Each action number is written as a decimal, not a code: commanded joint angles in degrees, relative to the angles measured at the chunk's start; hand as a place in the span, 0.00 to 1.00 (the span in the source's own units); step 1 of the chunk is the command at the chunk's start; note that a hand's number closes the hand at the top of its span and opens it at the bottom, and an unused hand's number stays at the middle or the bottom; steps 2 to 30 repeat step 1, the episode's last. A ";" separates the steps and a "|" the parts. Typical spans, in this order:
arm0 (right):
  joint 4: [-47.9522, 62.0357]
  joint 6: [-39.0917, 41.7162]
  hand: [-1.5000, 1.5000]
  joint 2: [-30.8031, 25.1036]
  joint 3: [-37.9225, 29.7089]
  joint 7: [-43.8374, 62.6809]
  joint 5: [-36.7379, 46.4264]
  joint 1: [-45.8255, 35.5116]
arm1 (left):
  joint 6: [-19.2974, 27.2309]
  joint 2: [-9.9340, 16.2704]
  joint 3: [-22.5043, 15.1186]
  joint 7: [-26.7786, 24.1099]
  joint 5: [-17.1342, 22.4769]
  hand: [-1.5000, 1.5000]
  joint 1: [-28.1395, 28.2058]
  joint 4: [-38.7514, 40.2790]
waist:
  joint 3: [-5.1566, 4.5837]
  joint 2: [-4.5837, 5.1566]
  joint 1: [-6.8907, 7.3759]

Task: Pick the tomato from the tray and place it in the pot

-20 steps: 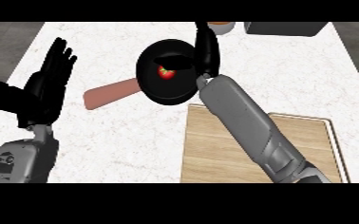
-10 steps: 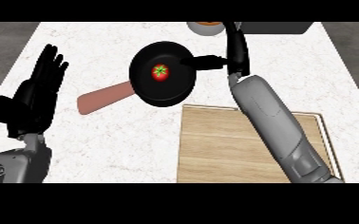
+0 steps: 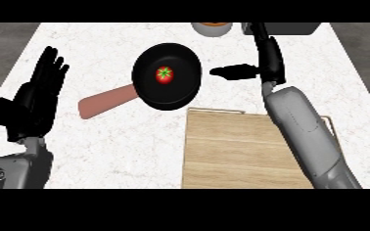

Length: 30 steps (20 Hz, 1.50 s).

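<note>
A red tomato (image 3: 164, 74) with a green stem lies inside the black pot (image 3: 184, 90), which has a reddish-brown handle (image 3: 107, 102) pointing to the lower left. The wooden tray (image 3: 239, 151) sits on the counter below and right of the pot, with nothing showing on its bare part. My right hand (image 3: 266, 58) is open to the right of the pot, fingers straight up and thumb stretched toward the pot's rim, apart from it. My left hand (image 3: 39, 95) rests open at the left edge, fingers up.
A small bowl (image 3: 212, 28) with something orange inside stands at the counter's far edge. A grey object (image 3: 289, 28) sits at the far right corner behind my right hand. My right forearm (image 3: 307, 137) lies over the tray's right side.
My right hand has moved away from the pot to the right and back, leaving the tomato inside. The left hand has stayed in place.
</note>
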 commanded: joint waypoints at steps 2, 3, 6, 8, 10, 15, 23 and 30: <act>-1.90 5.72 0.00 -3.42 -3.12 -0.52 -0.94 2.35 | -0.54 -0.63 -0.63 0.80 -0.43 0.50 -2.33 1.12 | -0.01 0.03 -0.04; -1.90 5.72 0.00 -3.42 -3.12 -0.52 -0.94 2.35 | -0.54 -0.63 -0.63 0.80 -0.43 0.50 -2.33 1.12 | -0.01 0.03 -0.04; -1.90 5.72 0.00 -3.42 -3.12 -0.52 -0.94 2.35 | -0.54 -0.63 -0.63 0.80 -0.43 0.50 -2.33 1.12 | -0.01 0.03 -0.04; -1.90 5.72 0.00 -3.42 -3.12 -0.52 -0.94 2.35 | -0.54 -0.63 -0.63 0.80 -0.43 0.50 -2.33 1.12 | -0.01 0.03 -0.04; -1.90 5.72 0.00 -3.42 -3.12 -0.52 -0.94 2.35 | -0.54 -0.63 -0.63 0.80 -0.43 0.50 -2.33 1.12 | -0.01 0.03 -0.04; -1.90 5.72 0.00 -3.42 -3.12 -0.52 -0.94 2.35 | -0.54 -0.63 -0.63 0.80 -0.43 0.50 -2.33 1.12 | -0.01 0.03 -0.04; -1.90 5.72 0.00 -3.42 -3.12 -0.52 -0.94 2.35 | -0.54 -0.63 -0.63 0.80 -0.43 0.50 -2.33 1.12 | -0.01 0.03 -0.04; -1.90 5.72 0.00 -3.42 -3.12 -0.52 -0.94 2.35 | -0.54 -0.63 -0.63 0.80 -0.43 0.50 -2.33 1.12 | -0.01 0.03 -0.04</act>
